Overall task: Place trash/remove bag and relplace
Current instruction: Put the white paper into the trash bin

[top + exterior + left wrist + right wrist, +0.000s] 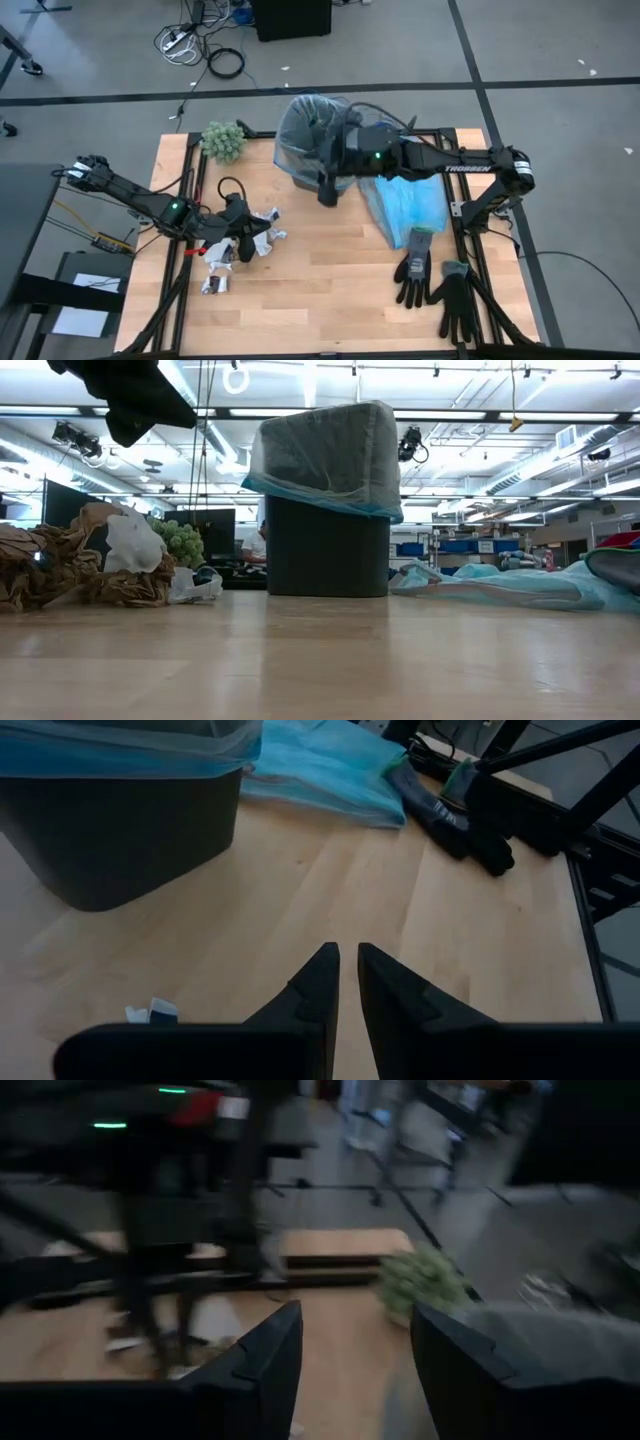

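The black bin stands at the far middle of the table, and the bag, a thin grey-white liner, is still fitted over its rim and hangs down the outside. The right gripper hangs just beside the near side of the bin, with its two fingers apart and nothing between them (the right wrist view shows the gap clearly). The left gripper is well above the left side of the table, over the trash; its fingers are nearly together and hold nothing that I can see.

Some trash is still on the wood: crumpled white paper below the left gripper and one more piece nearer to the front edge. I judge that the loading step is not finished.

To do it well, the left gripper should open wide before it goes down, take one piece in the middle, and lift it high over the rim so that the liner is not pulled. The right arm should stay clear of the bin mouth. The light-blue bag, the gloves and the green clump should not be touched.
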`<state>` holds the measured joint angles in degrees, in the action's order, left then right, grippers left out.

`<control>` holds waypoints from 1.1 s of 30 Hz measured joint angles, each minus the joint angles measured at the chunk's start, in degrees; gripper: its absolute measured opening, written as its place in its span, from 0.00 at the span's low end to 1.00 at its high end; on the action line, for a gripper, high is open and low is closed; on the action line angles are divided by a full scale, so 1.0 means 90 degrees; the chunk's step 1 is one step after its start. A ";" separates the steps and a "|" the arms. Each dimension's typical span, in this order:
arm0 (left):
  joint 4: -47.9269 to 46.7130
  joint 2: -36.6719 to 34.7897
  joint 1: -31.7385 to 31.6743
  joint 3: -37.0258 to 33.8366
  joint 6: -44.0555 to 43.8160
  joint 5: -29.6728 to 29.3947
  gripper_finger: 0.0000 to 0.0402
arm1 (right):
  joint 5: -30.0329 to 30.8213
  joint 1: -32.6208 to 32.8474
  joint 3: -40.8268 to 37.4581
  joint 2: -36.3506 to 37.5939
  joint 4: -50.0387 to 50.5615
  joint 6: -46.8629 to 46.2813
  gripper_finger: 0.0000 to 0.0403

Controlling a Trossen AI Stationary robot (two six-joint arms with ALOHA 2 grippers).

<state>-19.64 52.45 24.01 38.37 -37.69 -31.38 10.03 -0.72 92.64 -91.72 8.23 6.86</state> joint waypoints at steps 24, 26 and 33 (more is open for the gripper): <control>-0.0632 -0.0054 0.0012 0.1247 0.0012 0.0741 0.13 | -0.0482 0.0817 0.0000 -0.1619 -0.0419 -0.0385 0.41; -0.0963 -0.0058 0.0045 0.1417 0.0206 0.0818 0.13 | -0.0639 0.0817 0.0000 -0.1843 -0.0440 -0.0477 0.41; -0.1055 -0.0053 0.0092 0.1753 0.0246 0.0831 0.13 | -0.0754 0.0817 -0.0002 -0.2362 -0.0457 -0.0649 0.41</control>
<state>-29.14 51.96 24.84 54.15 -35.47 -23.90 3.25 6.63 92.62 -112.98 4.11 1.02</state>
